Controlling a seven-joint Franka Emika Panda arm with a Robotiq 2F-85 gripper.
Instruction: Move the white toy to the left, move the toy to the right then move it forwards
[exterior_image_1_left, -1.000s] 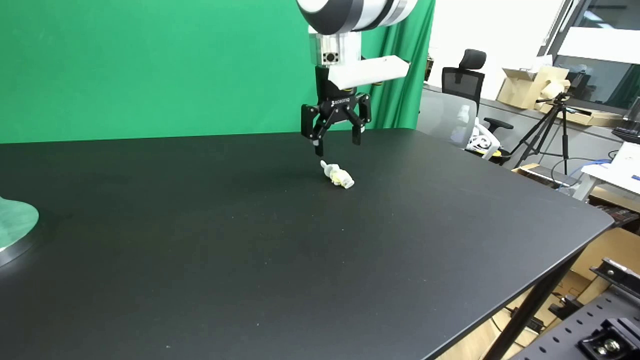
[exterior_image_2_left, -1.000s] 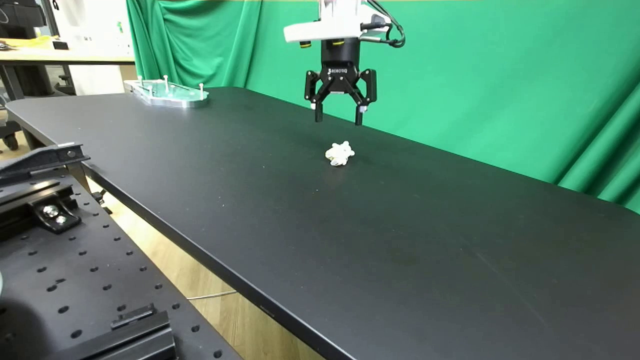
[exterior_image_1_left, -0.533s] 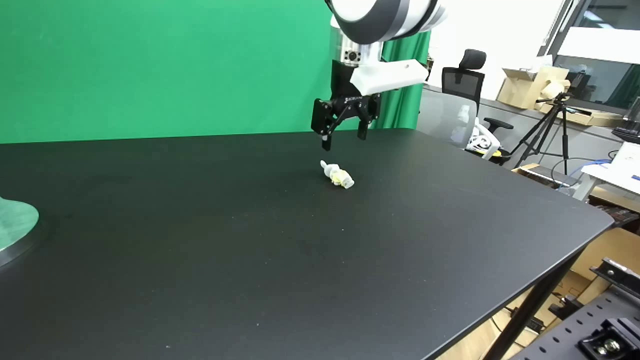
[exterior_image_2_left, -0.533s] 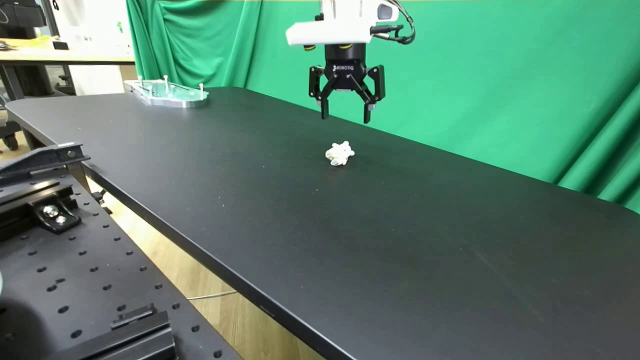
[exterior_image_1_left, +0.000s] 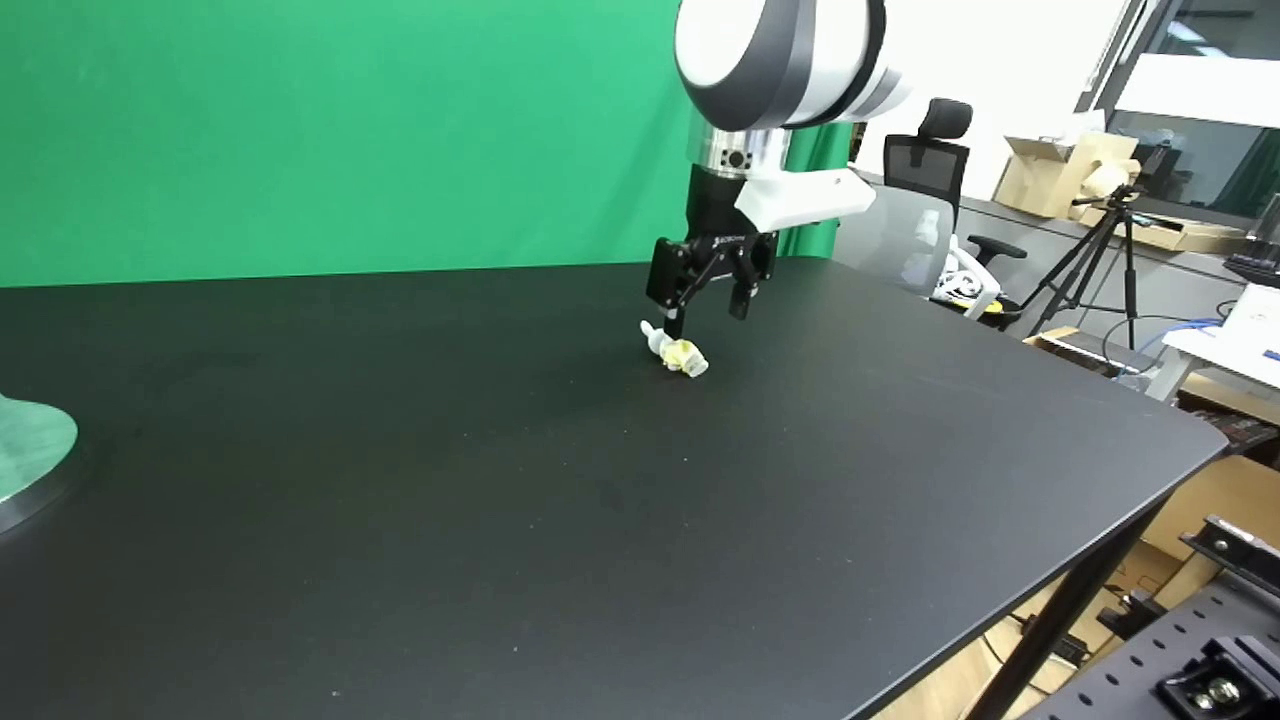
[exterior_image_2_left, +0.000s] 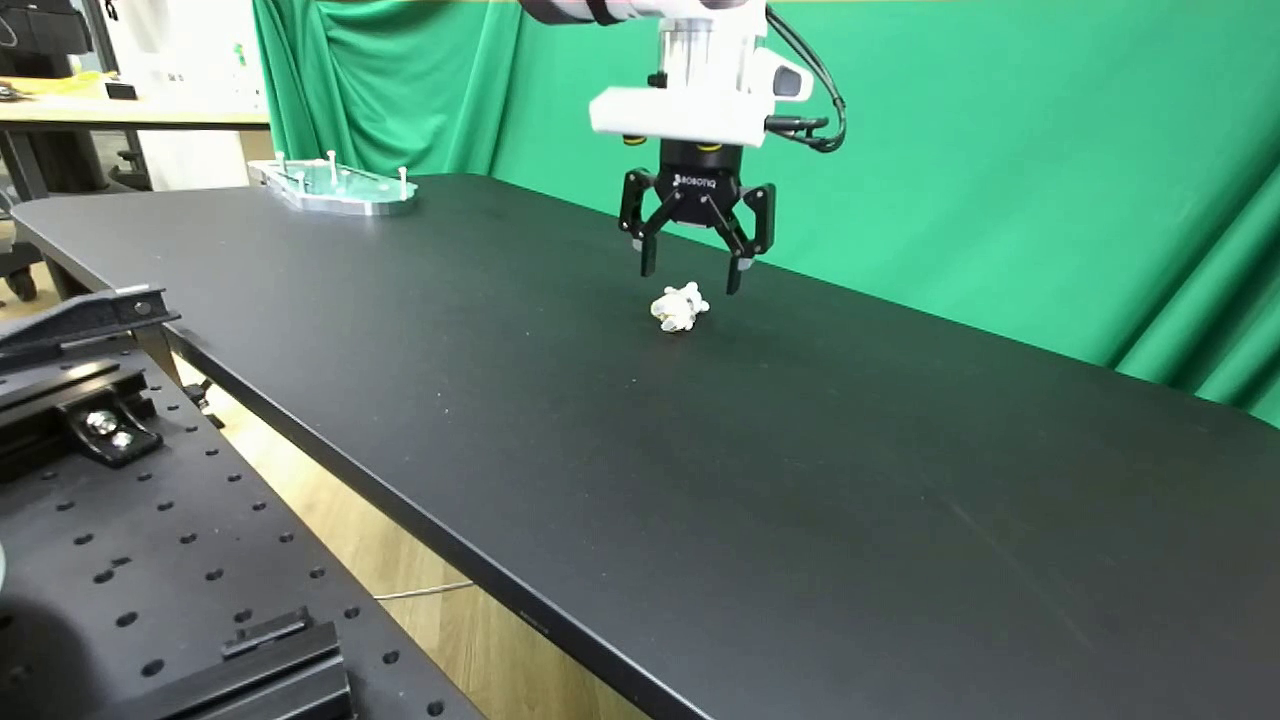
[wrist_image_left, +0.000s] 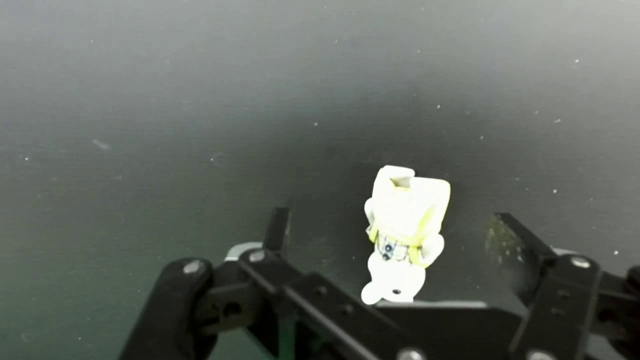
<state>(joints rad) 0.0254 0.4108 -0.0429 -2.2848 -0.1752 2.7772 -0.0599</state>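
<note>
The dark table (exterior_image_1_left: 380, 480), filling most of the lower frame in both exterior views, looks just as it did 0.5 s ago. What has changed is the arm (exterior_image_1_left: 780, 60): it has dropped, and more of it now shows at the top of both exterior views. The gripper (exterior_image_2_left: 691, 281) has come down with it to just above the centre of the frame, its 2 fingers (exterior_image_2_left: 734, 278) spread wide and nothing held between them. The white toy (wrist_image_left: 407, 215) has not shifted: it lies on the table near the middle of both exterior views, and in the wrist view sits right of centre, between the fingers, with a gap on either side, the narrower on the right. In an exterior view the lower fingertip (exterior_image_1_left: 674, 326) overlaps the toy's outline, though those gaps suggest no touch. Smallest, the toy's head (wrist_image_left: 397, 280) points to the bottom of the wrist view. For the task, this reads as a reach for a grasp, perhaps with a little more descent due; which of the 3 moves it serves cannot be told.
</note>
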